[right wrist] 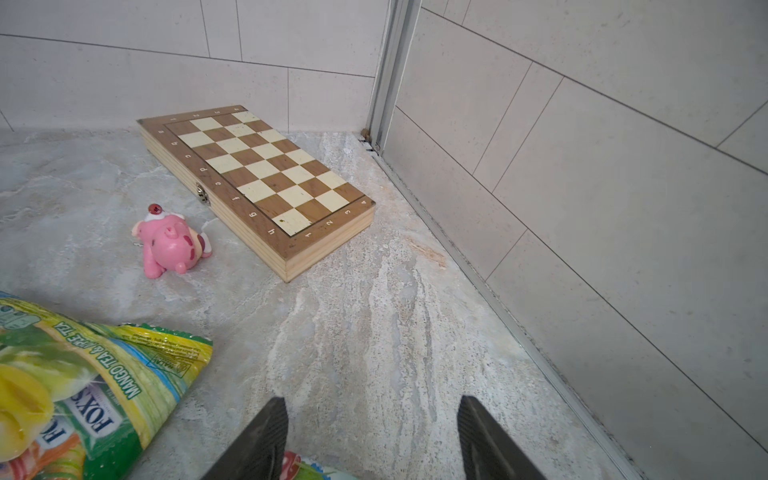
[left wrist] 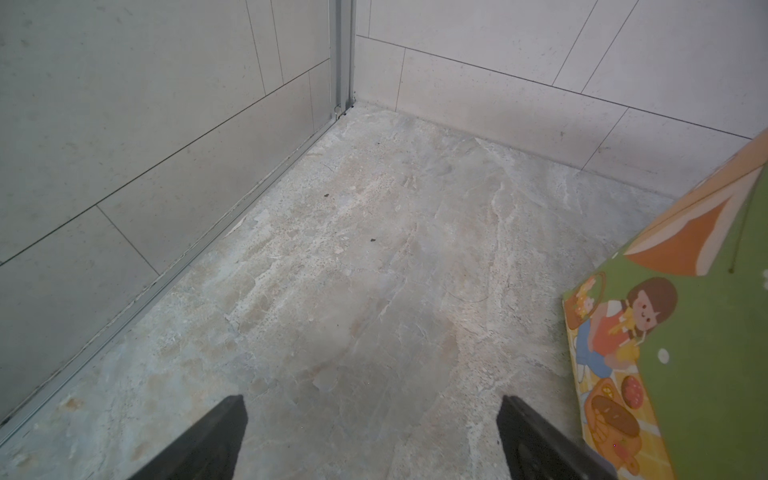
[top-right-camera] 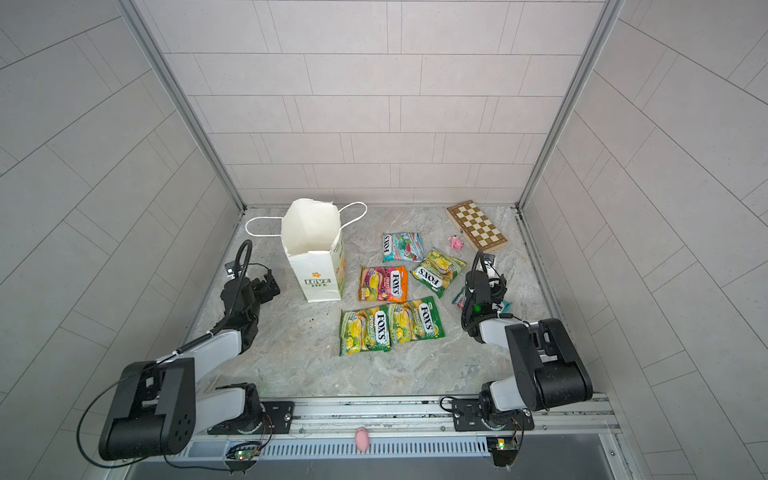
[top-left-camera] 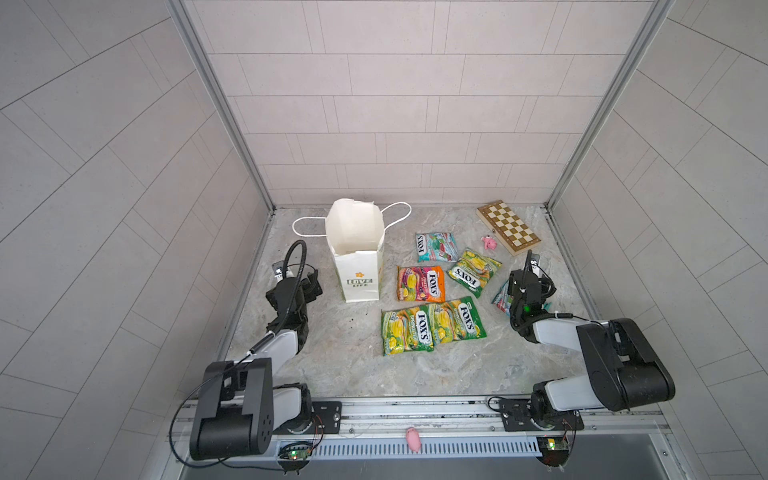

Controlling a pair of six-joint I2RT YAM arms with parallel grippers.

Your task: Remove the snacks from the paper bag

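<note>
The white paper bag (top-left-camera: pixel 359 266) stands upright at the back left with its mouth open; its green printed side (left wrist: pixel 685 353) shows in the left wrist view. Five snacks lie flat to its right: a teal-and-red one (top-left-camera: pixel 434 246), an orange-pink one (top-left-camera: pixel 420 284) and three yellow-green ones (top-left-camera: pixel 473 272) (top-left-camera: pixel 407 331) (top-left-camera: pixel 456 320). Another teal-and-red snack (top-left-camera: pixel 500 299) lies partly under my right gripper (top-left-camera: pixel 538 282), which is open with floor and the snack's edge between its fingers (right wrist: pixel 372 401). My left gripper (top-left-camera: pixel 311 282) (left wrist: pixel 372 399) is wide open and empty, left of the bag.
A wooden chessboard box (top-left-camera: pixel 508 227) lies at the back right, with a pink toy figure (right wrist: pixel 170 245) beside it. Another pink toy (top-left-camera: pixel 412 439) sits on the front rail. Tiled walls close in the left, back and right sides.
</note>
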